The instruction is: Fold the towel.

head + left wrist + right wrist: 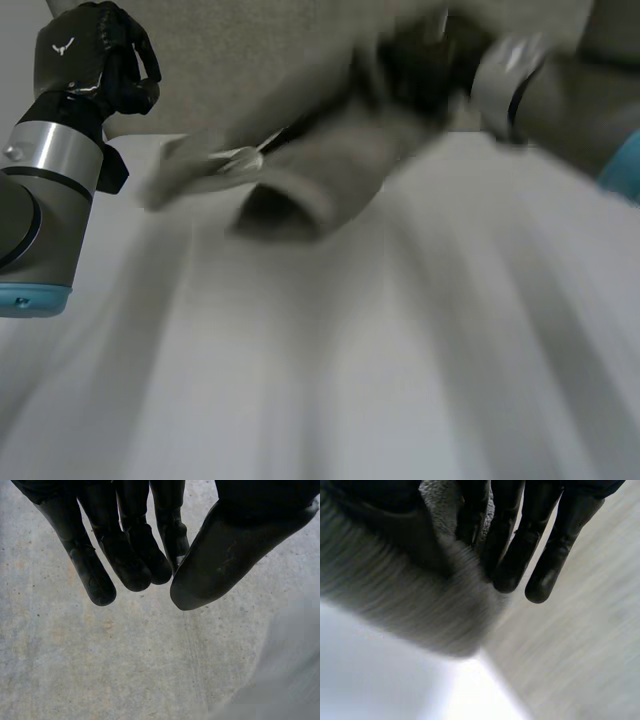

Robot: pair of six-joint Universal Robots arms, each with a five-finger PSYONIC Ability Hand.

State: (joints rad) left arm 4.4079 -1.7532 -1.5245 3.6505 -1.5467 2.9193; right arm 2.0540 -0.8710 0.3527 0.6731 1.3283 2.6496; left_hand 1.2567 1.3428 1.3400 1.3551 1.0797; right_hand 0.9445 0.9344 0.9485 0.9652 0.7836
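Right wrist view shows me the towel (395, 595) pinched between the thumb and fingers of the right hand (512, 545), its grey folds hanging past the fingertips above the white table (370, 680). My left hand (125, 545) holds nothing: fingers relaxed and close together, thumb just beside their tips, with concrete floor (100, 660) beyond them.
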